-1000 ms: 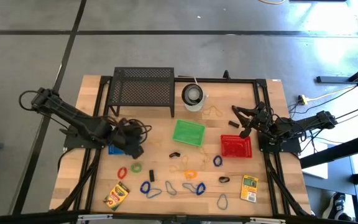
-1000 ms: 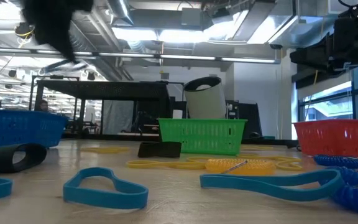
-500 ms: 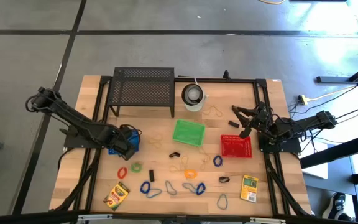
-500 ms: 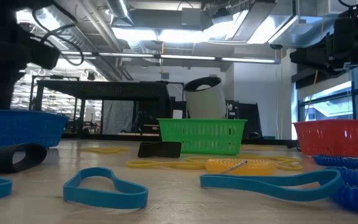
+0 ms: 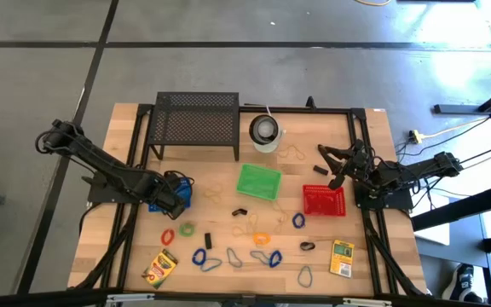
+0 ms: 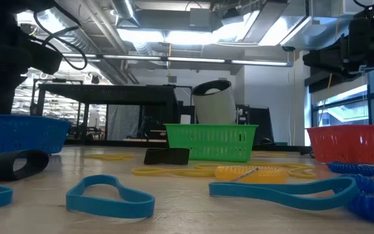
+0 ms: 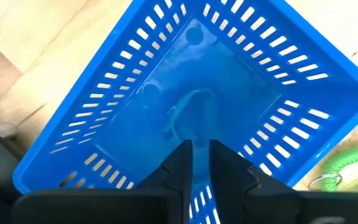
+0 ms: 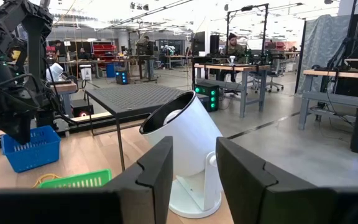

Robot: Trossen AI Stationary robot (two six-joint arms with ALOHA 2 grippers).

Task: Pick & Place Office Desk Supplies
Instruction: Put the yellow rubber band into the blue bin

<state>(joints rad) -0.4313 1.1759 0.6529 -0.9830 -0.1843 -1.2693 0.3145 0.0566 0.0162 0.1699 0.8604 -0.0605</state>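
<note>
My left gripper (image 5: pixel 177 194) (image 7: pixel 201 155) hangs over the blue basket (image 7: pixel 197 81) (image 6: pixel 18 133), pointing down into it, its fingers a narrow gap apart. A small blue loop (image 7: pixel 188 112) lies on the basket's floor, below the fingertips and apart from them. My right gripper (image 5: pixel 329 166) (image 8: pixel 194 180) is open and waits raised beyond the red basket (image 5: pixel 324 201). Loose loops and clips (image 5: pixel 228 247) in blue, green, orange, red and grey lie on the near half of the table. Two crayon boxes (image 5: pixel 159 268) (image 5: pixel 341 257) lie flat near the near edge.
A green basket (image 5: pixel 258 181) stands mid-table. The black mesh rack (image 5: pixel 196 122) and the round white container (image 5: pixel 265 130) stand at the far edge. A green coiled cord (image 7: pixel 347 165) lies beside the blue basket. Yellow bands (image 6: pixel 174 171) are scattered between the baskets.
My left gripper has moved toward the table's left, from just right of the blue basket to over it, and has come down toward it. For the last half second it has kept still.
</note>
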